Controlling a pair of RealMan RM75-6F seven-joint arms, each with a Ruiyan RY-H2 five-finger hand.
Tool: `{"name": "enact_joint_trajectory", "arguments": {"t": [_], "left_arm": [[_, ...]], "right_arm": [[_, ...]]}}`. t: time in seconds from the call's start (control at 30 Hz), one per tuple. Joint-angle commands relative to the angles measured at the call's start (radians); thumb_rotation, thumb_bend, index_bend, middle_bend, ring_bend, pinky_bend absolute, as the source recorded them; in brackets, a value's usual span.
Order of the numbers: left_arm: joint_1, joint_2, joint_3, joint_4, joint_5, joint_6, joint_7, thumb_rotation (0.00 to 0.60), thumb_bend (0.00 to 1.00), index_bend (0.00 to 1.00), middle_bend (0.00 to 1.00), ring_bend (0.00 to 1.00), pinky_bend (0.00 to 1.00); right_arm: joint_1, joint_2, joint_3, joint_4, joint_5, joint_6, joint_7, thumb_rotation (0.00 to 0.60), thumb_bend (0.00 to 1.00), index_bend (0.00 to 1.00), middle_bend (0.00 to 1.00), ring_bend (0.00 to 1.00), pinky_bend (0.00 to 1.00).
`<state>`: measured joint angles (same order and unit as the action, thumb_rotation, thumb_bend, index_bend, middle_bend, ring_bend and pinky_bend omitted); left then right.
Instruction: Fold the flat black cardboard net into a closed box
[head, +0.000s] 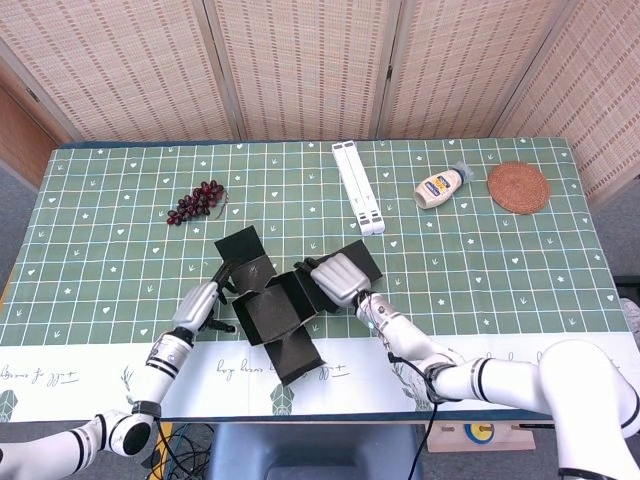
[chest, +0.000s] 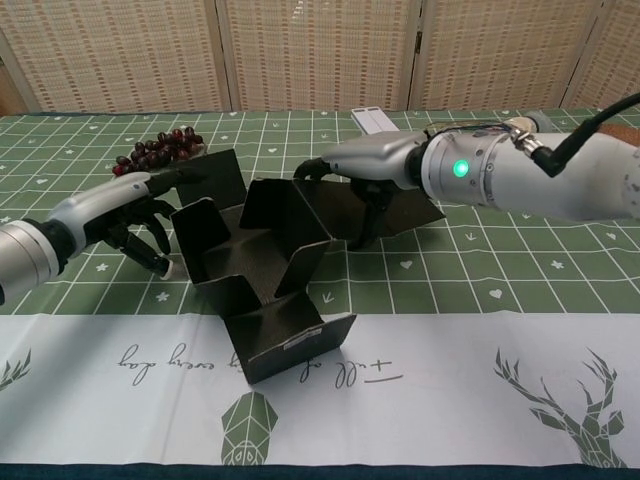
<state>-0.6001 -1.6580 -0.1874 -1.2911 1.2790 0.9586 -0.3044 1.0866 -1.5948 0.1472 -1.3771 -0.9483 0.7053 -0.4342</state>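
Note:
The black cardboard net (head: 272, 306) lies at the table's near middle, partly folded, with its left and right flaps raised around the base (chest: 262, 262). The near flap (chest: 292, 344) and far flap (head: 241, 246) lie lower. My left hand (head: 204, 300) is at the net's left side, fingers touching the outside of the raised left flap (chest: 197, 232). My right hand (head: 336, 279) reaches in from the right. Its fingers rest on the top edge of the raised right flap (chest: 287, 206), and its thumb points down at the flat panel behind. Neither hand grips the card.
A bunch of dark grapes (head: 197, 202) lies behind the net to the left. A white folded stand (head: 358, 186), a mayonnaise bottle (head: 441, 186) and a round woven coaster (head: 518, 187) sit at the back right. A white printed cloth strip (chest: 420, 370) runs along the front edge.

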Motion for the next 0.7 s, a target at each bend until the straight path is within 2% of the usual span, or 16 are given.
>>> {"name": "enact_joint_trajectory", "arguments": {"t": [0.03, 0.5, 0.7], "left_arm": [[0.002, 0.007, -0.001, -0.014, -0.005, -0.014, -0.035, 0.6, 0.12, 0.0, 0.0, 0.33, 0.44], [0.007, 0.014, 0.007, -0.022, 0.043, -0.006, -0.161, 0.6, 0.12, 0.0, 0.0, 0.34, 0.44], [0.005, 0.018, 0.021, -0.023, 0.073, 0.009, -0.157, 0.6, 0.12, 0.0, 0.0, 0.35, 0.44]], "right_arm": [[0.017, 0.019, -0.013, -0.007, -0.032, -0.015, -0.022, 0.6, 0.42, 0.25, 0.32, 0.78, 1.0], [0.082, 0.076, -0.035, -0.017, -0.108, -0.092, -0.048, 0.6, 0.45, 0.29, 0.35, 0.79, 1.0], [0.105, 0.091, -0.042, -0.015, -0.145, -0.132, -0.026, 0.6, 0.45, 0.31, 0.35, 0.79, 1.0]]}}
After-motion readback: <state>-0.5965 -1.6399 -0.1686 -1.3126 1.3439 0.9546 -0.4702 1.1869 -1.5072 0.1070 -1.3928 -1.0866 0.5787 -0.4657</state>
